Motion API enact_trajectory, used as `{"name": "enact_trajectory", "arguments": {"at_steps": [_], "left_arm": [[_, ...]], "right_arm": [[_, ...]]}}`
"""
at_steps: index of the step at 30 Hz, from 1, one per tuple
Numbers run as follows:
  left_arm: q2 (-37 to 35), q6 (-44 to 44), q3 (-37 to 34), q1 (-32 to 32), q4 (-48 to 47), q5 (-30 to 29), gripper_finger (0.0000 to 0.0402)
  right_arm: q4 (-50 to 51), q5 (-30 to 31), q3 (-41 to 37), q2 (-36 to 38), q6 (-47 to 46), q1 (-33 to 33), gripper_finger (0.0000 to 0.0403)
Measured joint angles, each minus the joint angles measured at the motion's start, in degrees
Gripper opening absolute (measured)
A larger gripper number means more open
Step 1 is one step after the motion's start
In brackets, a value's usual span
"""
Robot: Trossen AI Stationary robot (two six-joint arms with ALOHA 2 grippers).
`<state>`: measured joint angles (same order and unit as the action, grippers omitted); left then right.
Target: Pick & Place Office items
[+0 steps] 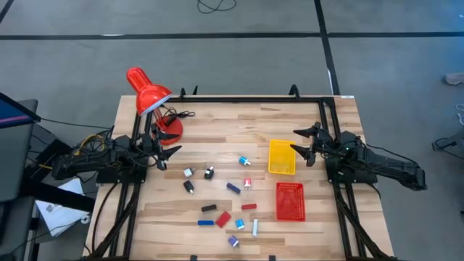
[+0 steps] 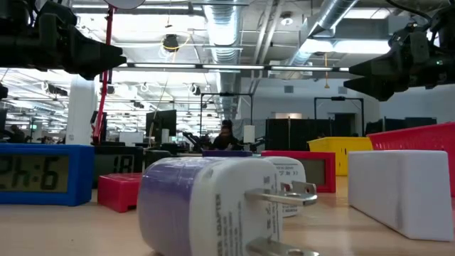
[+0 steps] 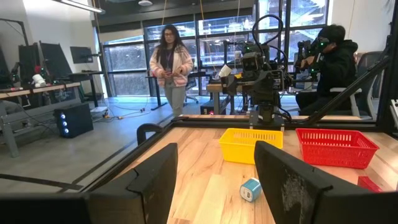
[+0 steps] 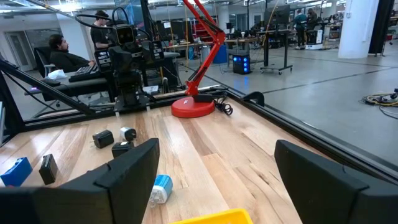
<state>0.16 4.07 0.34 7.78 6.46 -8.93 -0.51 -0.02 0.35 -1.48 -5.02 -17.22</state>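
Several small office items lie scattered on the middle of the wooden table point(image 1: 341, 109): a light-blue bit point(image 1: 244, 160), black-and-silver pieces point(image 1: 209, 172), a dark blue bar point(image 1: 233, 188), a red block point(image 1: 223, 219) and a white piece point(image 1: 254, 227). The low view shows a purple-and-white plug adapter point(image 2: 213, 199) up close, lying on its side. My left gripper point(image 1: 161, 154) hangs open above the table's left edge with nothing between its fingers point(image 3: 152, 180). My right gripper point(image 1: 304, 145) hangs open at the right edge, next to the yellow tray point(image 1: 281, 156), also holding nothing point(image 4: 217, 180).
A red mesh basket point(image 1: 289, 200) stands nearer than the yellow tray on the table's right. A red desk lamp point(image 1: 152, 98) stands on its round base point(image 1: 170, 130) at the far left, close to my left gripper. People show in the room beyond the table.
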Motion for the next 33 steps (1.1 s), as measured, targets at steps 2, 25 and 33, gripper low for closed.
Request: {"name": "enact_trajectory", "arguments": {"at_steps": [2, 25, 33], "left_arm": [[0.01, 0.01, 0.0, -0.01, -0.02, 0.0, 0.0208], [0.0, 0.0, 0.01, -0.01, -0.01, 0.0, 0.0208], [-0.01, 0.01, 0.0, -0.01, -0.01, 0.0, 0.0208]], "right_arm": [[0.01, -0.01, 0.01, -0.02, 0.0, -0.01, 0.0312], [0.0, 0.01, 0.0, -0.01, 0.0, -0.01, 0.0312], [-0.01, 0.01, 0.0, -0.01, 5.92, -0.1, 0.0312]]}}
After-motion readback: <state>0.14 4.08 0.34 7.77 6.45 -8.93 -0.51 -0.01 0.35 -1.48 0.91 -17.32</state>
